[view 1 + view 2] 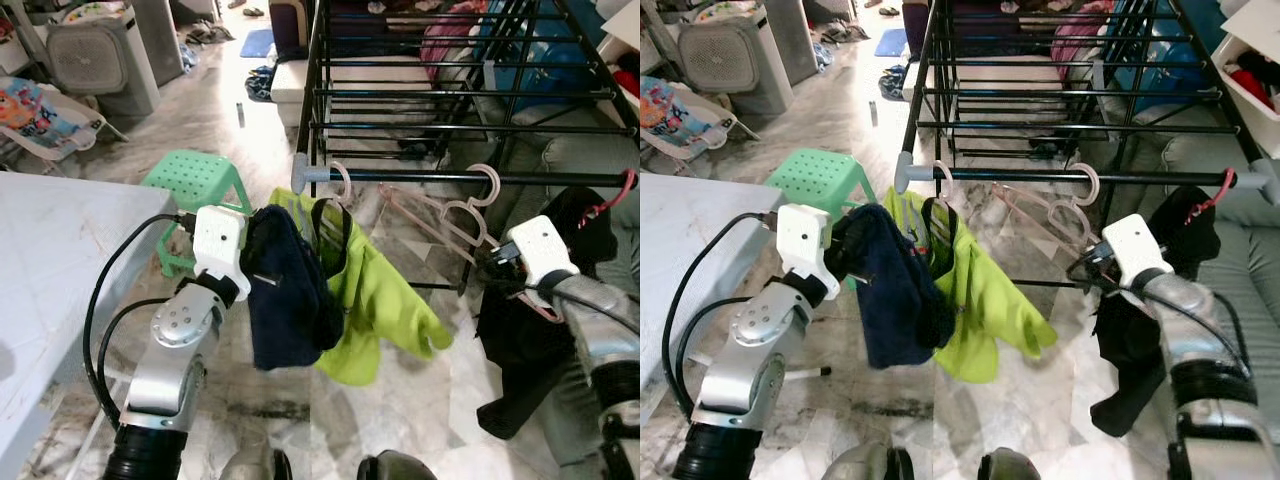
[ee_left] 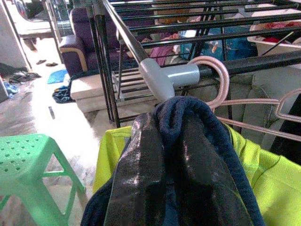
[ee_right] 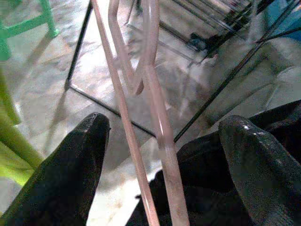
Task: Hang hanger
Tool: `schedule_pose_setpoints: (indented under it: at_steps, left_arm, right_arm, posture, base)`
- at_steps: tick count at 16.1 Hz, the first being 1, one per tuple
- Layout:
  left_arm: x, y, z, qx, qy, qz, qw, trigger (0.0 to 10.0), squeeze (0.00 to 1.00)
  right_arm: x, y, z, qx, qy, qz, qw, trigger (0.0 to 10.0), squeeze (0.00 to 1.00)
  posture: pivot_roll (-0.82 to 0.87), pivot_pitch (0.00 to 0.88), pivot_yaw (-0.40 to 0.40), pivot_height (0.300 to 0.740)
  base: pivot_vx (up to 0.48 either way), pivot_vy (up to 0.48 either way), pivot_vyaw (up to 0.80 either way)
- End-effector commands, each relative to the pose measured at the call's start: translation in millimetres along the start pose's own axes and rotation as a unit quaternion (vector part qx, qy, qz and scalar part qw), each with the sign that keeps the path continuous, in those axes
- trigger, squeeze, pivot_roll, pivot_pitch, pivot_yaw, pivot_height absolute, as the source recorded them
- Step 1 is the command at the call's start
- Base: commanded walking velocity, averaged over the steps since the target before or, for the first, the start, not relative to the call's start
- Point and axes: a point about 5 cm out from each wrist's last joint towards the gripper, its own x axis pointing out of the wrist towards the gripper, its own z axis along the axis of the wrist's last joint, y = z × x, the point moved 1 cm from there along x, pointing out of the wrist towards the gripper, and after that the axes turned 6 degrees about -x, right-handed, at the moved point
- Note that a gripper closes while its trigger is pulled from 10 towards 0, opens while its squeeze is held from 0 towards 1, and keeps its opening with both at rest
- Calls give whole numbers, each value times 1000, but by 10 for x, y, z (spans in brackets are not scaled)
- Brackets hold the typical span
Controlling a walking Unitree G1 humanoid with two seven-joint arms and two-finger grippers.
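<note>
hangers going onto the rail, one garment yet to hang

green stool (image 1: 195,182) is standing at the far left, behind the left gripper (image 2: 174,155), whose fingers are pinching closed on a navy garment (image 1: 285,290) raised just below the grey end cap of the drying rack rail (image 1: 420,177). beside it, a lime shirt (image 1: 370,290) is already hanging from a pink hook on that rail. further right, an empty pink hanger (image 1: 455,215) is hooked on too; the right gripper (image 3: 162,141) is straddling its thin bars with fingers spread wide, not gripping. a black garment (image 1: 530,330) is hanging at the right end. judging by this, the navy piece is yet to hang. no readable writing or labels anywhere.
</note>
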Motion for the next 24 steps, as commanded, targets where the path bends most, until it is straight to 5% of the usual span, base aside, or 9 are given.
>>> schedule_pose_setpoints:
  at_steps: [1, 10, 24]
  left_arm:
    - [-8, -3, 93, 12, -15, -6, 1000, 10000, 0]
    - [-32, 15, 96, 25, -7, -11, 1000, 10000, 0]
    - [-26, -28, 78, 31, -2, -26, 999, 10000, 0]
  right_arm:
    - [8, -55, 29, -4, 6, 21, 1000, 0, 0]
    - [6, -282, 132, -11, 25, 78, 997, 0, 0]
    - [-106, -331, -28, -9, 44, 125, 991, 0, 0]
  posture:
    - [-21, 42, 37, 740]
    - [2, 51, 46, 740]
    - [-7, 55, 51, 740]
  base:
    - [0, 0, 0]
    - [0, 0, 0]
    - [0, 0, 0]
